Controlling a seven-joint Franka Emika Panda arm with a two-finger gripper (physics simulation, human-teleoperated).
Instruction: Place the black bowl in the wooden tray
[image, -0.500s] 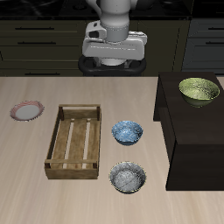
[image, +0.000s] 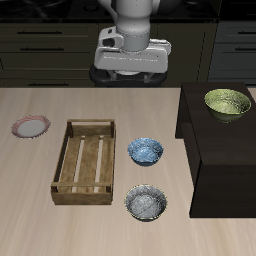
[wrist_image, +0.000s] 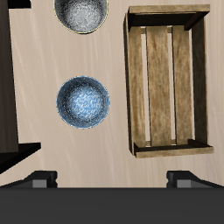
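Observation:
The black bowl, dark outside with a speckled silvery inside, sits on the table near the front edge, beside the wooden tray. It also shows in the wrist view, with the tray alongside it. My gripper hangs high above the table's back, far from the bowl. Its fingertips show wide apart with nothing between them.
A blue-patterned bowl sits beside the tray, behind the black bowl; it also shows in the wrist view. A yellow-green bowl stands on a dark raised cabinet. A small pink-rimmed plate lies to the left of the tray.
The gripper has shifted very slightly; the bowls and tray have not moved.

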